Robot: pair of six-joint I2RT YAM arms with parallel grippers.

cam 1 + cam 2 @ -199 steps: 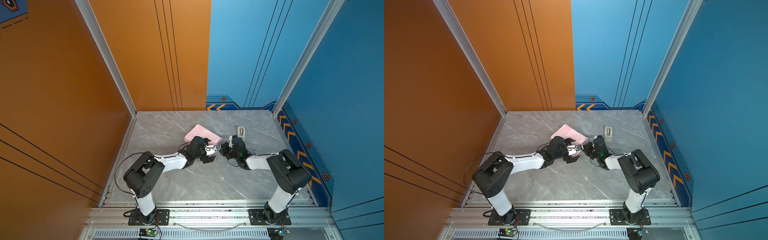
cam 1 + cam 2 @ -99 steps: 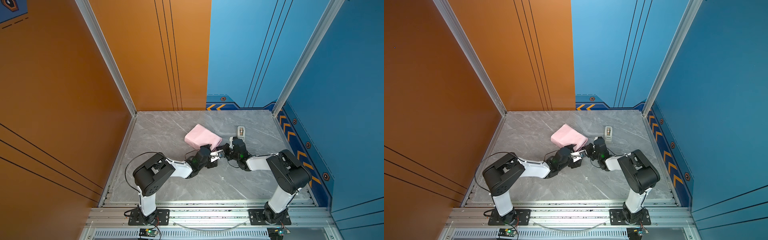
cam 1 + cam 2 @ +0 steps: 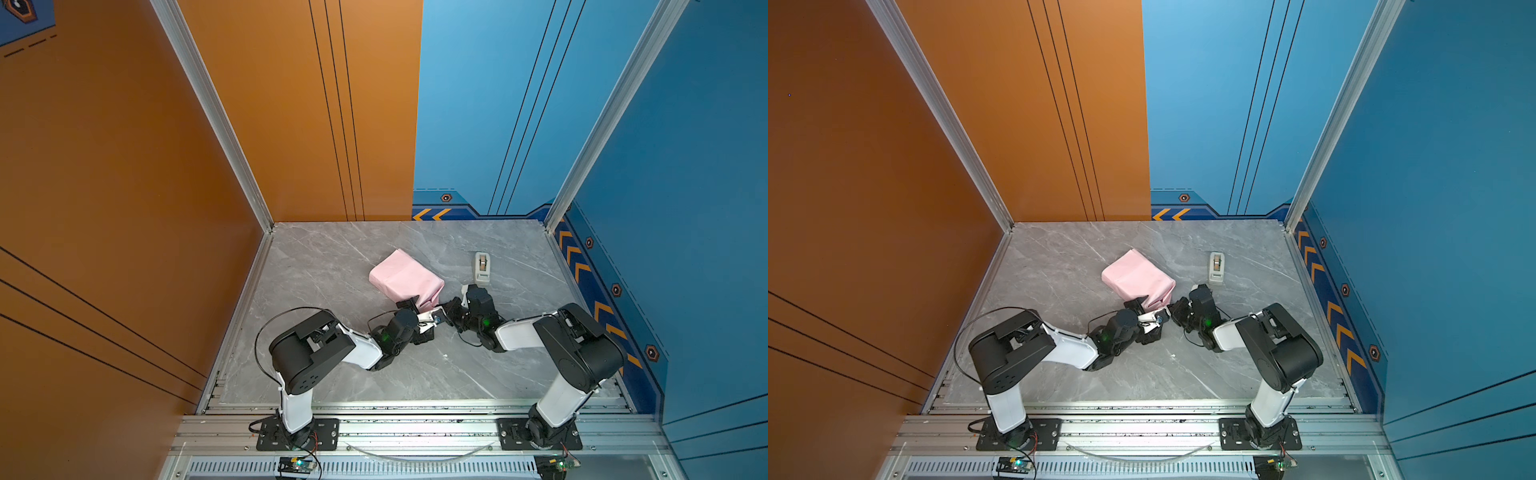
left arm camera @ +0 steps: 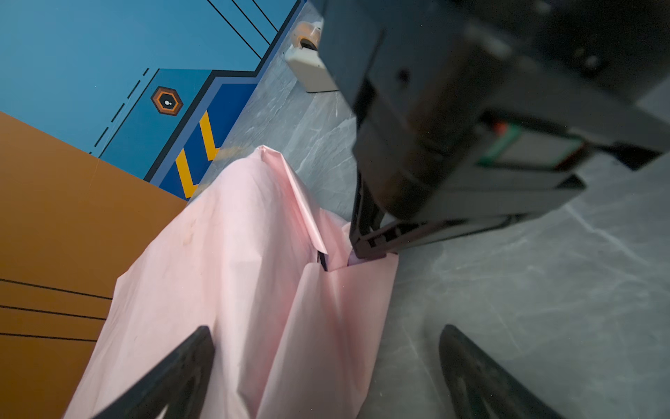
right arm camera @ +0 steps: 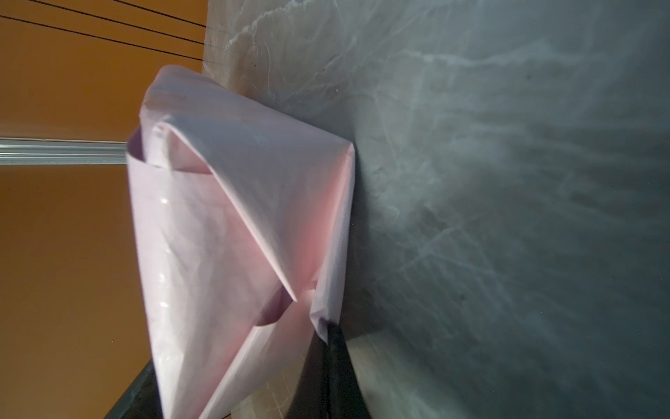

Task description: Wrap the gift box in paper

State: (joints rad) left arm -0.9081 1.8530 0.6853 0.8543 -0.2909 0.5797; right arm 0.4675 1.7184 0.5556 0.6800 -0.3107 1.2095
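Observation:
The paper [image 3: 405, 276] [image 3: 1136, 276] lies folded into a pale pink parcel mid-table; the gift box is hidden inside it. My left gripper [image 3: 422, 309] [image 3: 1148, 309] stands open at the parcel's near right end. In the left wrist view its jaws [image 4: 326, 328] straddle the edge of the paper [image 4: 235, 272], gripping nothing. My right gripper [image 3: 446, 309] [image 3: 1173, 309] reaches in from the right. It is shut on the tip of a folded end flap of the paper [image 5: 217, 217], seen in the left wrist view [image 4: 368, 252] and the right wrist view [image 5: 330, 332].
A small beige tape dispenser [image 3: 482, 268] [image 3: 1217, 268] [image 4: 311, 69] stands behind the right gripper. An orange wall closes the left side and a blue one the right; the back wall is half orange, half blue. An aluminium rail [image 3: 415, 428] with the arm bases runs along the front of the grey marble table [image 3: 332, 257].
My left arm has drawn its elbow in to the right, and its open gripper has sunk a little at the parcel's near right end. The right gripper has stayed shut but moved a little down and toward the front.

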